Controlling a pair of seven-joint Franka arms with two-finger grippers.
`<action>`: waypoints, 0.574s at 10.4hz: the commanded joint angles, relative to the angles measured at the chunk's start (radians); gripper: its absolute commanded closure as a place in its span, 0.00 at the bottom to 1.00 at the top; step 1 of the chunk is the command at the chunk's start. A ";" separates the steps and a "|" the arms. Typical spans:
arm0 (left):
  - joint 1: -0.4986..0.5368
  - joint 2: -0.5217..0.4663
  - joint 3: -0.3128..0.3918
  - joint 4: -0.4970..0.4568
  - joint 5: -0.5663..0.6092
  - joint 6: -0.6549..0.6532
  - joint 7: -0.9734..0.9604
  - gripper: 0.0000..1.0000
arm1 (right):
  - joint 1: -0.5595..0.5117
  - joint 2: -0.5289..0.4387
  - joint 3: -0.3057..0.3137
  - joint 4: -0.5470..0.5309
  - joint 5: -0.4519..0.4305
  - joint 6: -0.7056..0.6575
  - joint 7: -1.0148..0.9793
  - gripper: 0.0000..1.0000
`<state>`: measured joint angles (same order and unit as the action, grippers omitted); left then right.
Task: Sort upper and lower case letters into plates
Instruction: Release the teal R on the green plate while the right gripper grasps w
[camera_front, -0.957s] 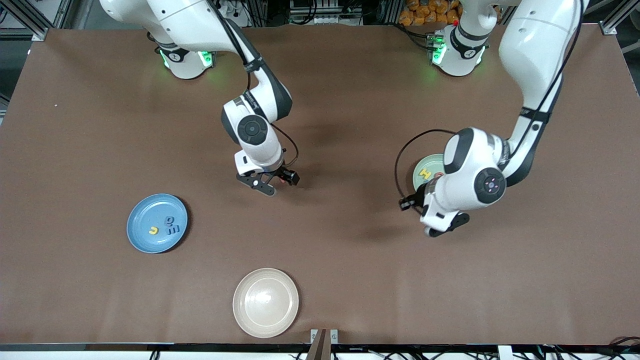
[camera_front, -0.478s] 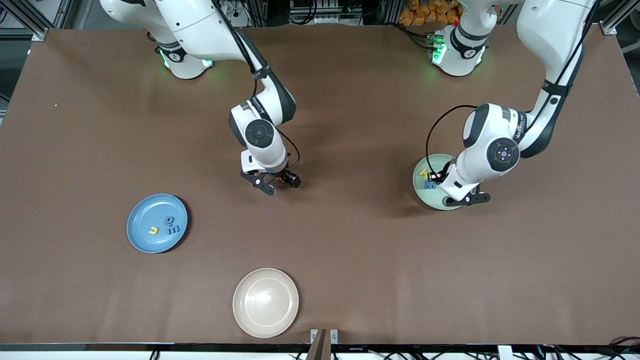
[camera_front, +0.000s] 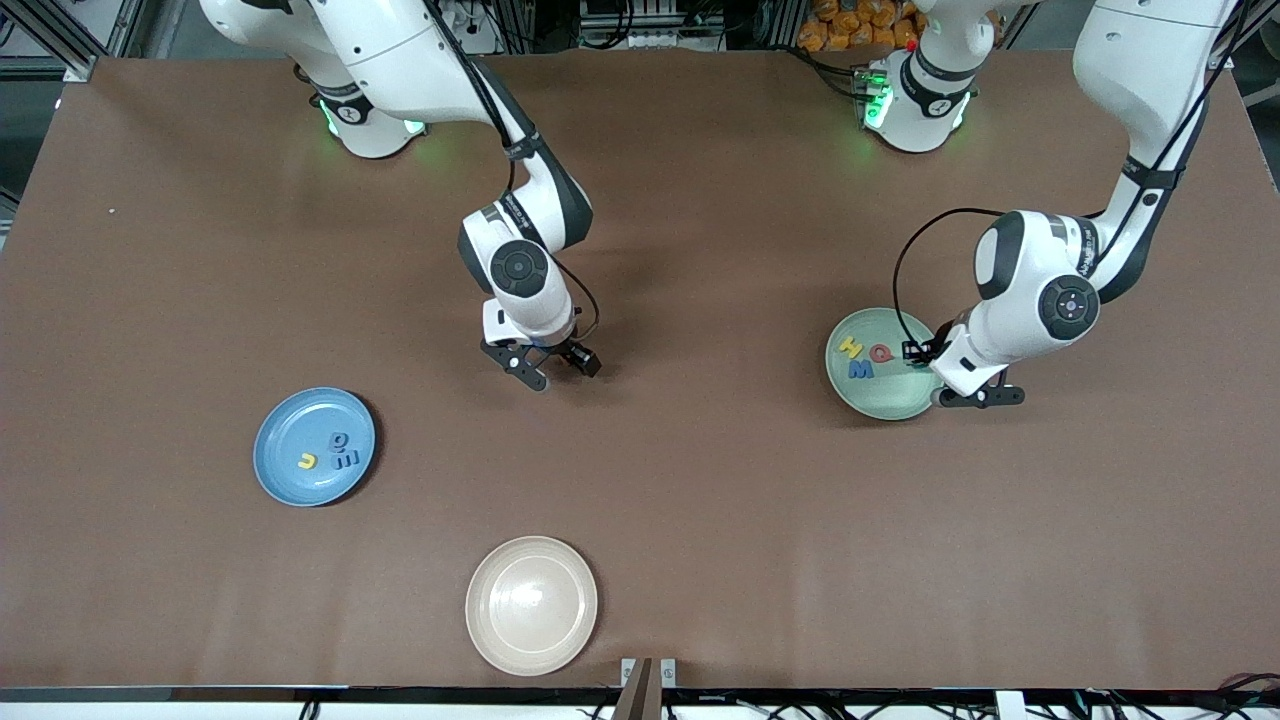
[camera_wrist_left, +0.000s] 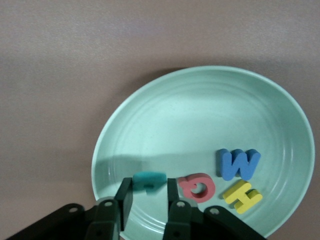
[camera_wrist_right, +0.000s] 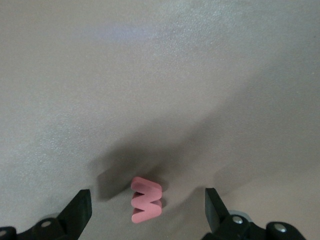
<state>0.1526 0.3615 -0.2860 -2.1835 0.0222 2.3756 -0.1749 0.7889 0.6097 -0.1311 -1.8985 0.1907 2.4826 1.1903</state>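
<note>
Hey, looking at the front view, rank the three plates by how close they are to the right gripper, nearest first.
Measured from the right gripper, open above a pink letter on the bare table:
1. Cream-beige plate, nearest to the front camera.
2. Sky blue plate, toward the right arm's end; nearly tied with the cream one.
3. Mint green plate, toward the left arm's end, clearly farthest.

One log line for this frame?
left gripper: teal letter in jaws over mint plate | right gripper: open over pink letter

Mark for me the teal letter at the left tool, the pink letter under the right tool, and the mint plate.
teal letter (camera_wrist_left: 148, 180), left wrist view, its top face.
pink letter (camera_wrist_right: 146, 199), right wrist view, its middle.
mint plate (camera_front: 893, 402), front view, bare floor.
</note>
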 joint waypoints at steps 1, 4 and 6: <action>-0.007 -0.006 -0.007 -0.009 0.028 0.011 -0.015 0.18 | 0.019 0.016 -0.002 0.003 0.021 0.012 0.005 0.00; -0.021 -0.009 -0.007 0.034 0.028 -0.002 -0.058 0.00 | 0.024 0.022 -0.001 0.004 0.019 0.021 0.005 0.00; -0.033 -0.041 -0.009 0.111 0.030 -0.093 -0.061 0.00 | 0.029 0.021 -0.002 0.004 0.019 0.022 0.005 0.43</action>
<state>0.1297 0.3577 -0.2905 -2.1275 0.0222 2.3583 -0.2095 0.8060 0.6292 -0.1284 -1.8977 0.1907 2.4991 1.1903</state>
